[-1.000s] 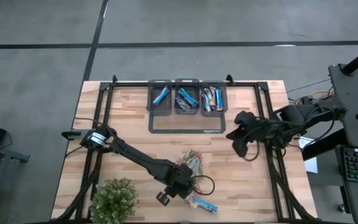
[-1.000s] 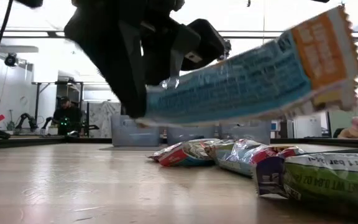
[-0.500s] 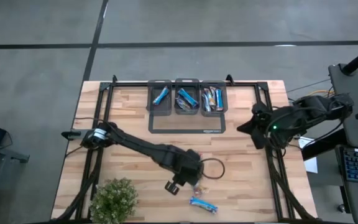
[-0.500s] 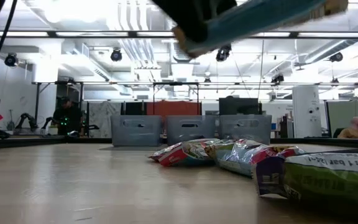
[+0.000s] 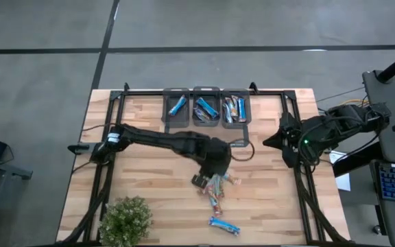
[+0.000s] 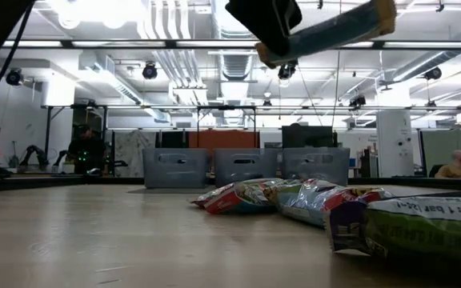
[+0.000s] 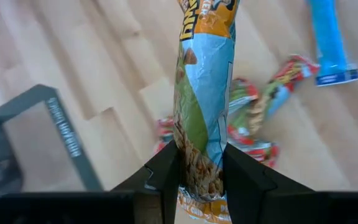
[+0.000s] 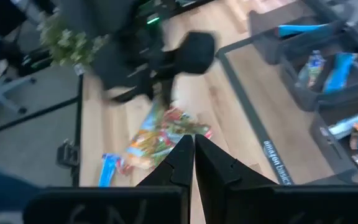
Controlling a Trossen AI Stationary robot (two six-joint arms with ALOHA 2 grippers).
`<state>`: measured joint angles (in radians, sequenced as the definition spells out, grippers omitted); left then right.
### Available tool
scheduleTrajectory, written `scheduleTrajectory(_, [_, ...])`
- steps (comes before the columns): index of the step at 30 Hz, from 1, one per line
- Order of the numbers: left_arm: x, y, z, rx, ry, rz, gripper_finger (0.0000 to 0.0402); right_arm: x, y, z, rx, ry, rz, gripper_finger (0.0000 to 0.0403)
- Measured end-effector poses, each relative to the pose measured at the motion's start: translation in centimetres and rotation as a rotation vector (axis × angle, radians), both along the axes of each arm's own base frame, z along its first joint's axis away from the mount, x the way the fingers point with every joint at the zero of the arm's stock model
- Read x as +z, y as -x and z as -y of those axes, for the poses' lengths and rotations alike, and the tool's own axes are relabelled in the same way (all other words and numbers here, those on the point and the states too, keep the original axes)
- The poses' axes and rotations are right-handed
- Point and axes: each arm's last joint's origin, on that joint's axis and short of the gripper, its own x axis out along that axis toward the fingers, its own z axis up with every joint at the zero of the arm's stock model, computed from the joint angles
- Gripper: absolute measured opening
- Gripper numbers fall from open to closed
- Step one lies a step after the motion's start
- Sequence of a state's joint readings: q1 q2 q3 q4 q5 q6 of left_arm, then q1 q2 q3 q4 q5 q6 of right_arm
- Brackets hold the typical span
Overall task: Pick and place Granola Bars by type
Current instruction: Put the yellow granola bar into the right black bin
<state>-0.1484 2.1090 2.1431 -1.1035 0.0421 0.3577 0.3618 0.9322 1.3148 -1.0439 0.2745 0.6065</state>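
Right now I've got the left gripper (image 7: 201,180) clamped on a blue-and-orange granola bar (image 7: 204,106), lifted clear above the loose pile of bars (image 5: 214,186) mid-table, so I judge this the carry step toward the three bins (image 5: 207,110) at the far edge. Next I'd need to pick the bin matching its wrapper and lower it in before letting go. Meanwhile the right gripper (image 8: 193,163) waits off to the right side with its jaws together.

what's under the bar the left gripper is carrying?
Left gripper holds a blue-and-orange bar above the pile of multicoloured bars on the table. The bar and gripper cover part of the pile, so no count.
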Motion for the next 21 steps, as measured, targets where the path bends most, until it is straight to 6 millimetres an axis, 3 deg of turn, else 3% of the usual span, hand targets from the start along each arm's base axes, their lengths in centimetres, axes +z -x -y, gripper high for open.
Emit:
scheduleTrajectory(8, [1.1,-0.5,-4.7,0.108,0.004,0.037,0.0087,0.5,1.6,0.3,0.110,-0.059,0.015,0.0008])
scheduleTrajectory(21, [2.1,-1.4,-10.0,0.312,0.065,0.169,0.0087,0.4,6.5,2.3,0.059,-0.020,0.015,0.0008])
